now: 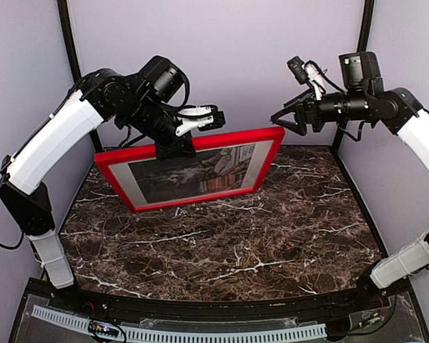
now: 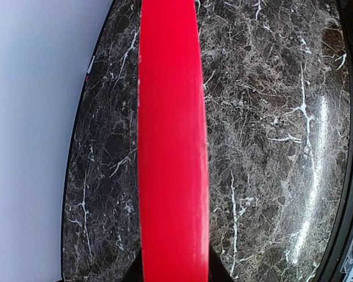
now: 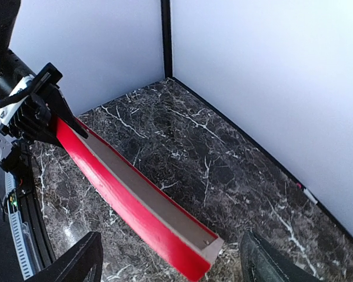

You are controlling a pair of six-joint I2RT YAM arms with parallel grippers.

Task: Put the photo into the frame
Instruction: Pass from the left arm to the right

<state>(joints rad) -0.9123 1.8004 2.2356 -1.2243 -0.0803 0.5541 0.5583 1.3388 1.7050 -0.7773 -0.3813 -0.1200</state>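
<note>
Left tool (image 1: 174,148) has the frame (image 1: 236,136) by its top rail; the frame hangs in the air over the far part of the surface (image 1: 222,246), toward the far-left corner, front facing the near edge; which way it leans is unclear. The photo (image 1: 179,179) shows through the opening inside a pale mat (image 1: 256,171); cannot tell whether it sits flat or has any backing.

Step in hand, by my reading: the photo looks to be in; what is left is setting the frame down without spilling it. To do it well: grip firmly, since one off-centre pinch lets the frame swing; use the lower rail as a hinge once it touches the surface and lower slowly; bring the right tool (image 1: 286,121) onto the free corner only if the frame twists, otherwise hold it clear; watch that the photo does not slide out of the back.

Tools: left one is pinched on the top rail, left of the rail's middle; in its wrist view the red rail runs straight between the jaws. Right one is spread wide and holds nothing; it hangs just beside the frame's top right corner; in its wrist view that corner lies between the two fingers (image 3: 76,261) and looks apart from both.
</note>
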